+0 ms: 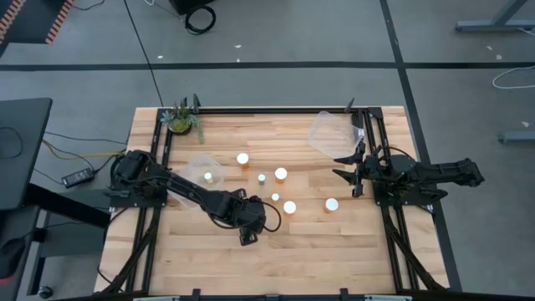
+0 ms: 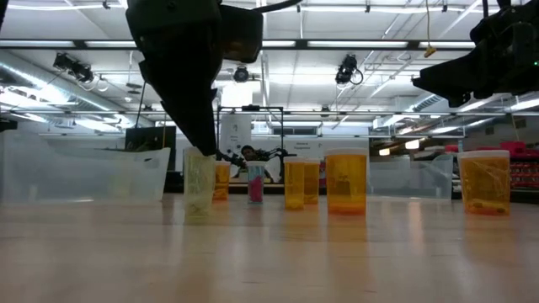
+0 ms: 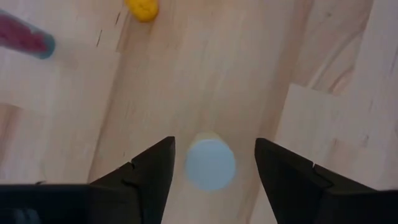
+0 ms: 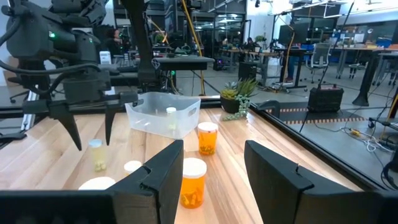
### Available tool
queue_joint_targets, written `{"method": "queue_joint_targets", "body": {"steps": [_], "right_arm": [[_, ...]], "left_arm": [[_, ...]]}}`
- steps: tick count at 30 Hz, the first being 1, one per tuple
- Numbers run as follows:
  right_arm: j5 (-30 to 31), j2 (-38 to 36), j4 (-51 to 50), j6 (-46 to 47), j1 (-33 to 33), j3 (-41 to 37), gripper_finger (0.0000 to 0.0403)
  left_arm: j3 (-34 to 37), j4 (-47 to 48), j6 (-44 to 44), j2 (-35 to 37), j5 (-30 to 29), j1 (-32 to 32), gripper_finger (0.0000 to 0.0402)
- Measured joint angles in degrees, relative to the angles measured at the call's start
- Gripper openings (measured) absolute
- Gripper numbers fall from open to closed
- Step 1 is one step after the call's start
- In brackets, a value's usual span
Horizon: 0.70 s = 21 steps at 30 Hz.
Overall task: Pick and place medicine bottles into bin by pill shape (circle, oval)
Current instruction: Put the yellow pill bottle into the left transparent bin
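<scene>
Small translucent amber plastic medicine bottles (image 1: 281,175) with round white caps stand scattered mid-table on the pale, grained butcher-block table (image 1: 334,259). The left gripper (image 3: 211,165) hangs over the near middle, dark wedge fingers spread wide either side of one white-capped bottle (image 3: 211,163), not touching it. A clear plastic bin (image 4: 163,112) at left holds one small bottle. The right gripper (image 1: 349,174) waits at right, fingers partly open, empty.
</scene>
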<state>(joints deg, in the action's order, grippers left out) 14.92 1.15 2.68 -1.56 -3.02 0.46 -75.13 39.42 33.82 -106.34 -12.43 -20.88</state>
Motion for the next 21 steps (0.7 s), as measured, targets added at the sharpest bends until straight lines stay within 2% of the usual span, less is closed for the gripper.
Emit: {"method": "queue_joint_targets", "body": {"steps": [10, 21], "right_arm": [[0.0, 0.0, 0.0, 0.0, 0.0, 0.0, 0.0178], [0.0, 0.0, 0.0, 0.0, 0.0, 0.0, 0.0178]], "left_arm": [[0.0, 0.7, -0.1, 0.1, 0.2, 0.0, 0.0179], [0.0, 1.5, -0.2, 0.1, 0.2, -0.3, 0.0147]]}}
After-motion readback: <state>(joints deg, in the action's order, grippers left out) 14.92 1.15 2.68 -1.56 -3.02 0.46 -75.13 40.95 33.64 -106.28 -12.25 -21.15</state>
